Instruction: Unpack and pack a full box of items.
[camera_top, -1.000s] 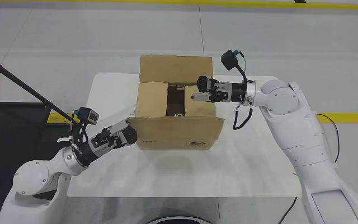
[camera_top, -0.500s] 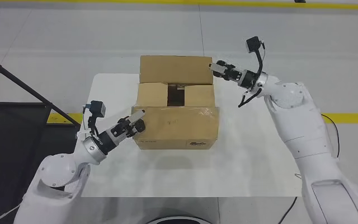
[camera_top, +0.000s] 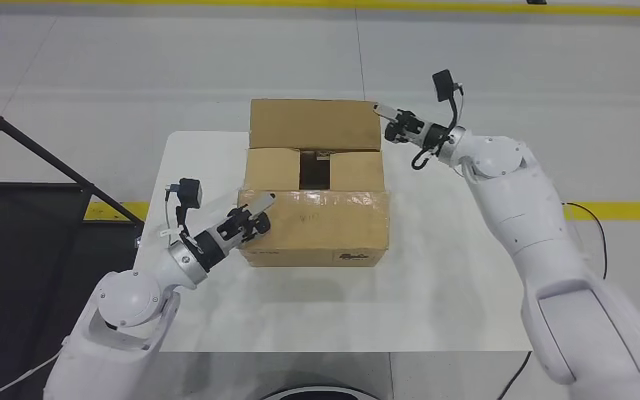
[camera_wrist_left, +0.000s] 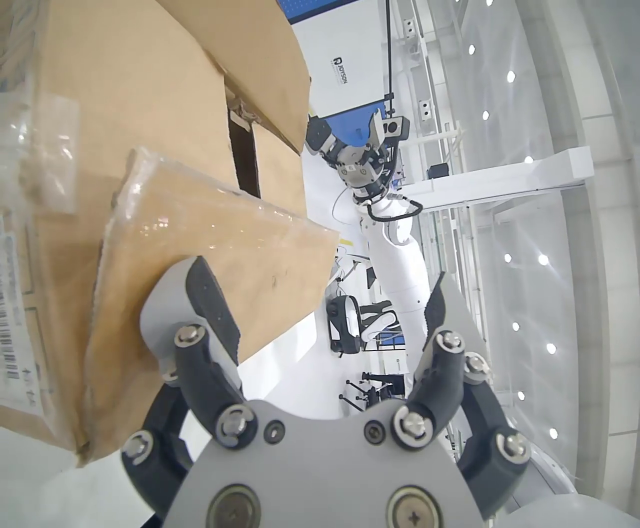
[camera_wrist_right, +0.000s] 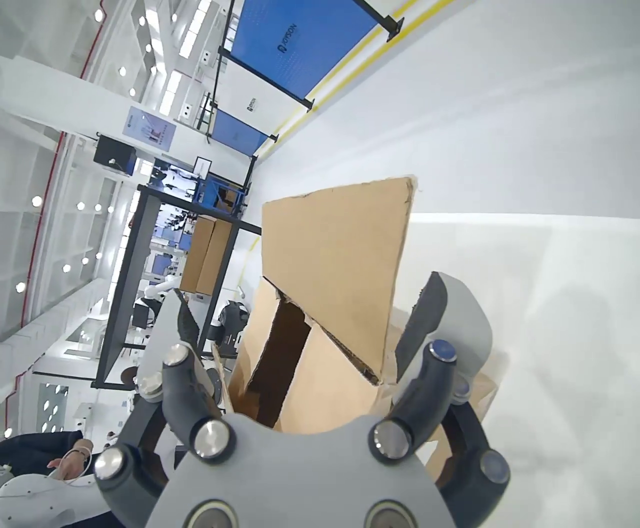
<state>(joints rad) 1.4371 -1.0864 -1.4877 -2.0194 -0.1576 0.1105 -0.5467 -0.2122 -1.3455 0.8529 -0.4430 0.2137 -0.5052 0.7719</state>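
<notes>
A brown cardboard box (camera_top: 315, 240) stands mid-table. Its two side flaps are folded in, leaving a dark gap (camera_top: 315, 172) between them. The back flap (camera_top: 315, 122) leans out backward; in the right wrist view that back flap (camera_wrist_right: 335, 260) lies between the fingers of my open right gripper (camera_wrist_right: 305, 320), which sits at the box's back right corner (camera_top: 388, 122). My left gripper (camera_top: 255, 215) is open at the left end of the taped front flap (camera_top: 320, 205). In the left wrist view one finger (camera_wrist_left: 210, 295) of my left gripper (camera_wrist_left: 325, 305) sits over that front flap (camera_wrist_left: 215, 235).
The white table (camera_top: 450, 290) has free room to the right of the box and in front of it. A black pole (camera_top: 45, 155) slants over a dark mat (camera_top: 40, 240) beyond the table's left edge.
My right gripper has left the right side flap and moved to the back right corner. My left gripper moved down a little, and the front flap has folded down over the box.
</notes>
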